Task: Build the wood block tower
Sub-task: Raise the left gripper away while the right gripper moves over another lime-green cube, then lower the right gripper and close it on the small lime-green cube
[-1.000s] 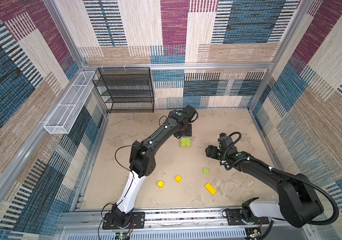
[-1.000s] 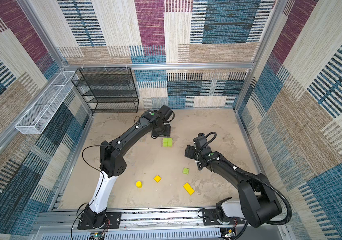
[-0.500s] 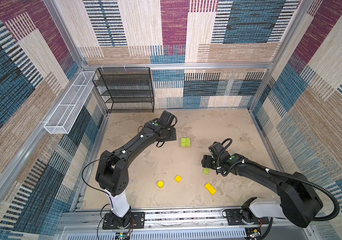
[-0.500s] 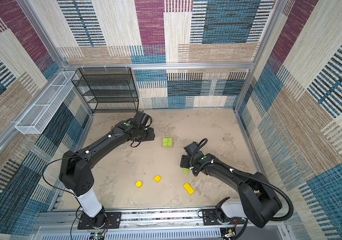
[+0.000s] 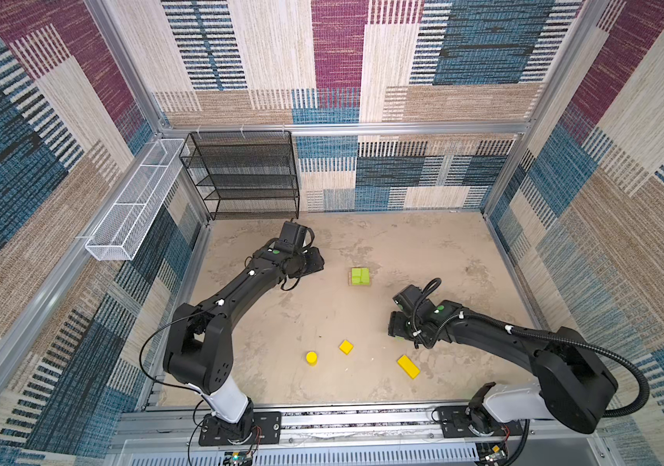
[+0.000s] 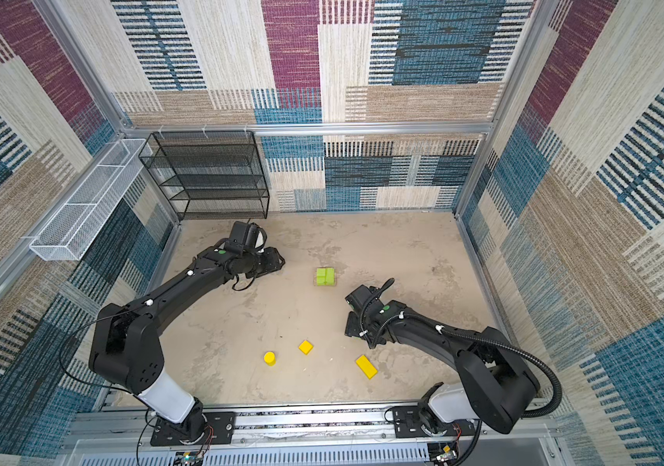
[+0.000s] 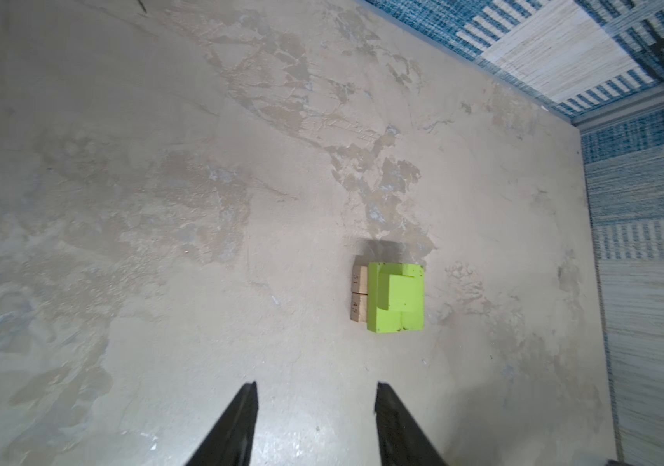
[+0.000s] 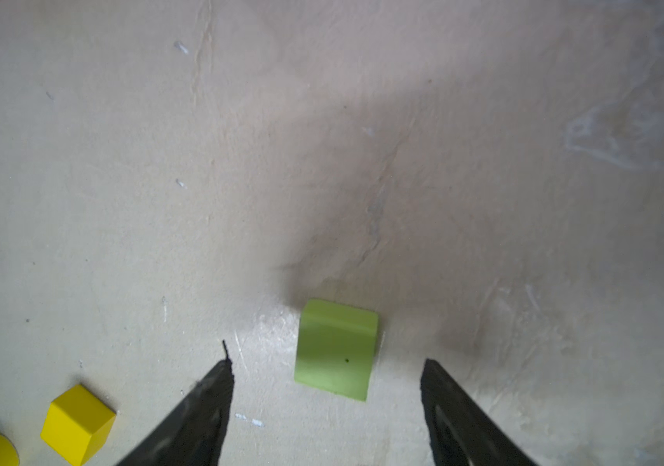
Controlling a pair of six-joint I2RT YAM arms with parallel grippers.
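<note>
The tower [image 5: 360, 277] [image 6: 325, 276] is a low stack in mid-floor. In the left wrist view its lime-green blocks [image 7: 396, 296] sit on two tan planks [image 7: 358, 290]. My left gripper [image 5: 316, 262] [image 7: 317, 385] hangs to the left of it, open and empty. My right gripper [image 5: 392, 327] [image 8: 326, 362] is low over a loose lime-green cube [image 8: 336, 351]. Its open jaws stand on either side of the cube without touching it. A yellow cube [image 5: 346, 346] [image 8: 78, 423], a yellow cylinder [image 5: 311, 357] and a yellow bar [image 5: 408, 366] lie near the front.
A black mesh shelf [image 5: 241, 173] stands against the back wall at the left. A white wire basket [image 5: 132, 201] hangs on the left wall. Patterned walls close in the floor on three sides, and a metal rail [image 5: 322, 415] runs along the front.
My left arm has drawn back to the left, away from the tower. My right gripper has moved forward and down over the loose green cube. Both pairs of jaws have narrowed a little.
</note>
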